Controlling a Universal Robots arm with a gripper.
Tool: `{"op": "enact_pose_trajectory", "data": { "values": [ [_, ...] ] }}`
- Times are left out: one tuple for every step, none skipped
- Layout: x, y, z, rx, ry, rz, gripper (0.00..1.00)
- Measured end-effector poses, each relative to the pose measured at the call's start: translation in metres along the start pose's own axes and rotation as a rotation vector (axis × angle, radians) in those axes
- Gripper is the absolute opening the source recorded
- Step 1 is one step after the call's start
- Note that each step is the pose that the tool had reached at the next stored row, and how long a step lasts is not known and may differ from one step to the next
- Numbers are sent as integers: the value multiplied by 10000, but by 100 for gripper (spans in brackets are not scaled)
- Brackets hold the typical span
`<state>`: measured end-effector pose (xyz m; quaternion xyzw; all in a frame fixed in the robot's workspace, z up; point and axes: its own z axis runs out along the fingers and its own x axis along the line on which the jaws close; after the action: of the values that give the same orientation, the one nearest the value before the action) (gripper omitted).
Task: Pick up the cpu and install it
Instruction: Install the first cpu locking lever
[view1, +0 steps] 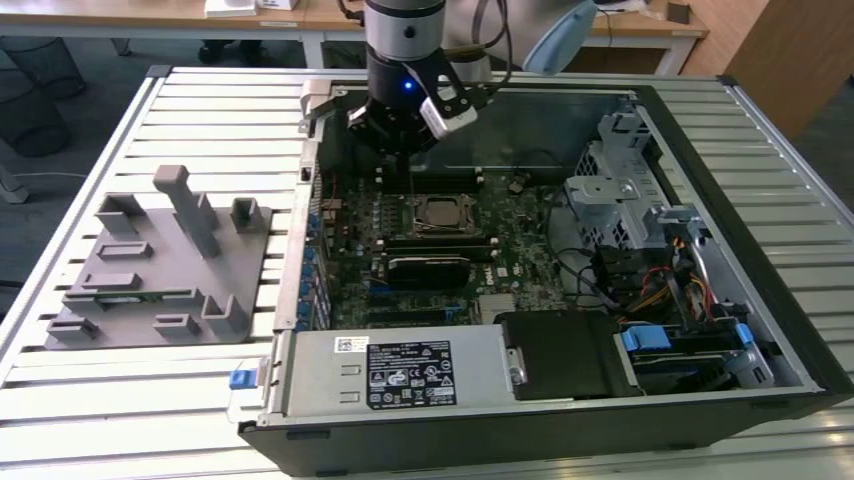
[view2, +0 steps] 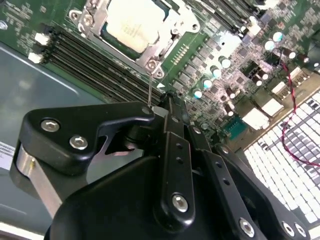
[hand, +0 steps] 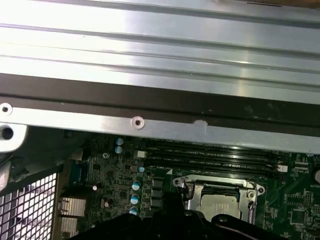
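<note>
One worry: cpu (view2: 131, 22) sits in the socket (view2: 169, 31), lever (view2: 149, 87) seemingly up. Gripper (view1: 400, 150) hangs near the socket, clenched shut on nothing. A nudge could bend pins.

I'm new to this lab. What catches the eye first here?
An open computer case on a slatted table, its green motherboard laid bare. At the board's middle the silver cpu sits in its socket frame, with the black gripper hanging over the board beside it. A grey fixture plate stands on the exterior view's left.
</note>
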<state>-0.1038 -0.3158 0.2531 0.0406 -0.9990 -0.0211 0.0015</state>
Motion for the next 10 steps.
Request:
{"op": "enact_pose_trajectory", "data": {
  "values": [
    [-5,-1,-1,1,2,-1,11],
    [-6,-1,0,0,2,0,11],
    [-8,-1,0,-1,3,1,11],
    [-12,-1,0,-1,6,0,11],
    [-20,-1,0,-1,12,0,11],
    [-38,-3,0,-2,20,1,11],
    [-58,-5,0,-2,26,1,11],
    [-79,-7,0,-3,35,2,11],
    [-101,-8,0,-4,42,2,11],
    [-122,-10,0,-5,51,3,11]
  ]
}}
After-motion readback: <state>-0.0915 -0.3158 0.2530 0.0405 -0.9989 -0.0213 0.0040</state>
